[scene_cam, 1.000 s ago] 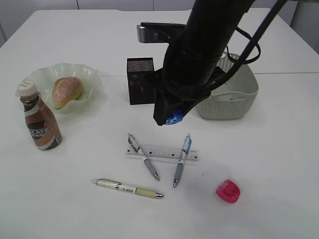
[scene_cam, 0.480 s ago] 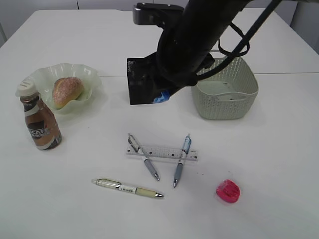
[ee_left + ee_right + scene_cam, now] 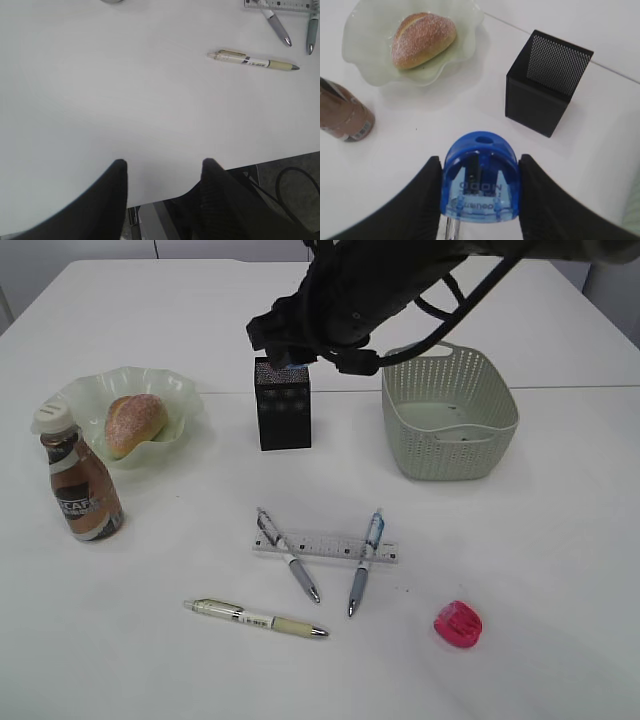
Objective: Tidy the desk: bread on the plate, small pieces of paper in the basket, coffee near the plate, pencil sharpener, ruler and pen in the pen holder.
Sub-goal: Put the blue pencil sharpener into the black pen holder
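right pincer (image 3: 479,192): clamped on blue pencil sharpener (image 3: 480,175) | pen holder (image 3: 548,81): beyond, right

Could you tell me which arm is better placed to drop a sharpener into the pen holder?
Right: its end effector grips the blue sharpener near the pen holder; the left end effector is empty over bare desk.

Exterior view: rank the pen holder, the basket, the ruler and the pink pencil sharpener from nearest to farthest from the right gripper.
1. Pen holder, directly below the right gripper.
2. Basket, to the right.
3. Ruler, front centre under two pens.
4. Pink pencil sharpener, front right.
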Tool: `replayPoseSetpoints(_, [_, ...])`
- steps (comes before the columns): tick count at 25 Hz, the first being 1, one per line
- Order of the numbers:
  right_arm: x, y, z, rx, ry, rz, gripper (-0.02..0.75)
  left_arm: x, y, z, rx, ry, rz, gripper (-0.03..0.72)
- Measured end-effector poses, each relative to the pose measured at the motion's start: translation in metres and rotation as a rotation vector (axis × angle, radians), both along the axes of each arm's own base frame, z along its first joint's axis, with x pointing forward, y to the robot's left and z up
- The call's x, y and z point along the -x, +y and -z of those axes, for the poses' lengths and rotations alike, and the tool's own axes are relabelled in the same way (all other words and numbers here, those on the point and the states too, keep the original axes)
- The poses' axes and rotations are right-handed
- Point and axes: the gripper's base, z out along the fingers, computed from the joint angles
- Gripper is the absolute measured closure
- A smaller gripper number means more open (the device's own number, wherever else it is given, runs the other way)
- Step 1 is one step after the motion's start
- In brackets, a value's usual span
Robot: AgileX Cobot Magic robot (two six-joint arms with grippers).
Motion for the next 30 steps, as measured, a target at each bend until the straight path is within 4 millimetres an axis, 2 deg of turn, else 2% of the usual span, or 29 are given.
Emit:
replayPoseSetpoints(8, [-0.021,0.008,0.022,-0.009,-0.111,0.012,0.428,0.0,0.001,0.0,-0.013,-0.002,0.0,0.334])
replayPoseSetpoints(13, [-0.037,0.015,0.044,-0.02,-0.2,0.016,0.428,-0.001,0.004,0.001,-0.051,-0.006,-0.002,0.334])
replayPoseSetpoints(22, [-0.068,0.012,0.065,-0.128,-0.425,0.075,0.428,-0.001,0.011,0.001,-0.129,-0.016,-0.004,0.334])
replayPoseSetpoints(30, [-0.092,0.012,0.093,-0.143,-0.468,0.102,0.428,-0.003,0.012,0.001,-0.142,-0.034,-0.007,0.335])
